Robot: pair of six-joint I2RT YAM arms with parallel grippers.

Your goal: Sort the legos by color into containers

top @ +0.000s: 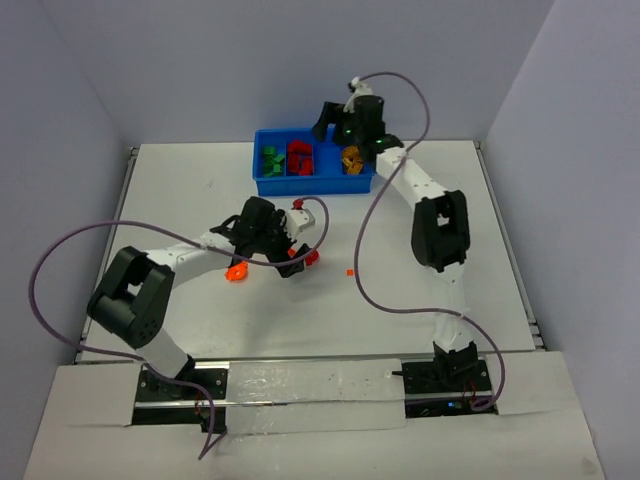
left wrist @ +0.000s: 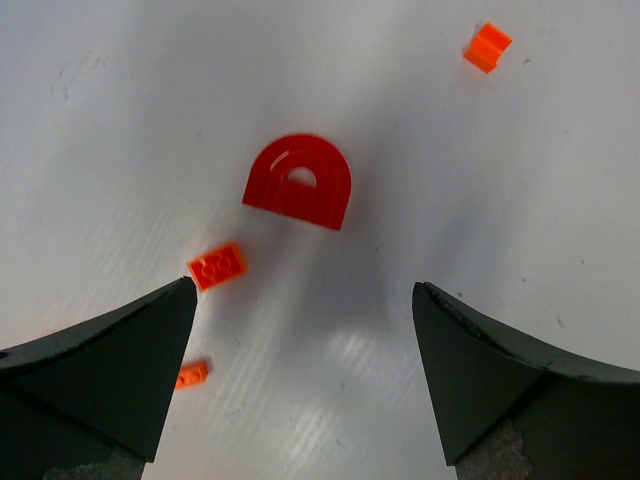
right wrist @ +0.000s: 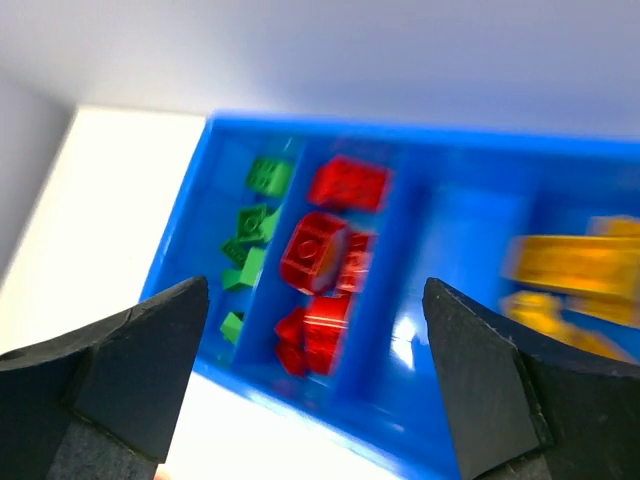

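On the white worktop [top: 200,200] left of centre, the left jaws hang wide and empty; the red half-round plastic arch piece [left wrist: 298,183] lies just ahead, its straight edge about half as long as the jaw gap. Overhead it is a red speck; the wrist view shows its shape. Farther right, the right jaws gape empty over the bright blue compartmented plastic tray [top: 310,187].

No text, label, brand mark, number or sign is legible anywhere in any of the three camera views.
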